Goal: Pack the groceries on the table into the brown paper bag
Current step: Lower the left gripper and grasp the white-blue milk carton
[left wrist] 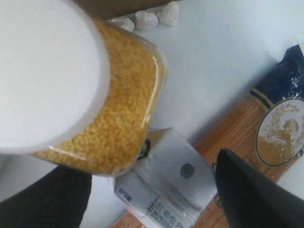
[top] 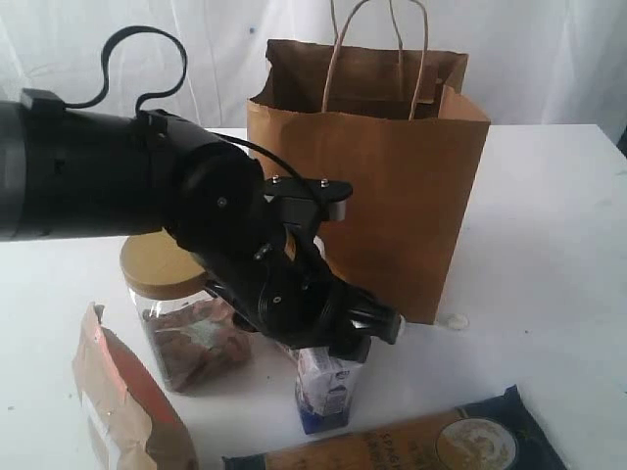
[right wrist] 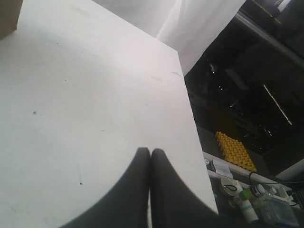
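My left gripper (left wrist: 156, 192) is open, its dark fingers (left wrist: 249, 194) on either side of the small white-blue carton (left wrist: 175, 180), which stands on the table (top: 549, 245). From outside, the gripper (top: 338, 348) hangs just above the carton (top: 326, 392). The yellow white-capped bottle (left wrist: 123, 118) stands right beside the carton, very near the camera. The brown paper bag (top: 392, 186) stands upright behind. The clear jar with tan lid (top: 176, 304), orange-brown pouch (top: 122, 406) and long dark-blue-and-tan packet (top: 421, 446) are in front. My right gripper (right wrist: 150, 156) is shut on nothing over bare tabletop. No dark can shows.
White pebble-like bits (left wrist: 147, 19) lie by the bag's foot, one showing beside it (top: 454, 320). The left arm's bulk (top: 118, 176) hides the bottle in the exterior view. The table's edge (right wrist: 190, 128) runs close to the right gripper, with clutter below it.
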Motion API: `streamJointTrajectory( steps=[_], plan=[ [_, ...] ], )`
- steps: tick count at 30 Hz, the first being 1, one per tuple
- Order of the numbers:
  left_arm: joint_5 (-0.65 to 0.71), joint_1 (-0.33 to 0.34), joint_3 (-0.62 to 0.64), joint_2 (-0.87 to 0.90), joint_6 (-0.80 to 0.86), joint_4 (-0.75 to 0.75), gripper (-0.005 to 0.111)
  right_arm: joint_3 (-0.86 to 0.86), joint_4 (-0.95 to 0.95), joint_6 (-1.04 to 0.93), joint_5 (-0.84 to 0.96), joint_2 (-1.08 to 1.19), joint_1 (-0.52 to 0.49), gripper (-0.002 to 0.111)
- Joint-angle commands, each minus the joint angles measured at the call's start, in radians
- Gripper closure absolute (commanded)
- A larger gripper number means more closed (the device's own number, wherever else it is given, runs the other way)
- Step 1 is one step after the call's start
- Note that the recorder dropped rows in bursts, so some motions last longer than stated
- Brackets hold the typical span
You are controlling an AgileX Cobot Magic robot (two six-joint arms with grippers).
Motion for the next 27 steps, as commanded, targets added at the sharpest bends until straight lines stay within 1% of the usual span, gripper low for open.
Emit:
streamJointTrajectory(
  steps=[1, 5, 10, 15, 18, 19, 23, 27],
  plan=[
    [0.064, -0.001, 0.005, 0.029, -0.002, 0.012, 0.033, 0.002, -0.002, -0.004, -0.008, -0.001, -0.001, 0.108],
    [0.071, -0.001, 0.005, 0.029, -0.008, 0.012, 0.033, 0.002, -0.002, -0.004, -0.008, -0.001, -0.001, 0.108],
    [0.173, 0.002, -0.031, 0.025, -0.058, 0.016, 0.033, 0.002, -0.002, -0.004, -0.008, -0.001, -0.001, 0.108],
    [0.223, 0.002, -0.082, 0.025, -0.097, 0.033, 0.033, 0.002, -0.002, -0.004, -0.008, -0.001, -0.001, 0.108],
    [0.251, 0.002, -0.09, 0.025, -0.145, 0.048, 0.033, 0.002, -0.002, -0.004, -0.008, -0.001, -0.001, 0.108],
    [0.253, 0.002, -0.09, 0.025, -0.169, 0.048, 0.033, 0.002, -0.002, -0.004, -0.008, -0.001, -0.001, 0.108],
    [0.258, 0.002, -0.091, 0.036, -0.272, 0.127, 0.033, 0.002, -0.002, -0.004, -0.008, -0.001, -0.001, 0.108],
    [0.226, 0.002, -0.091, 0.047, -0.279, 0.128, 0.033, 0.002, -0.002, -0.004, -0.008, -0.001, -0.001, 0.108]
  ],
)
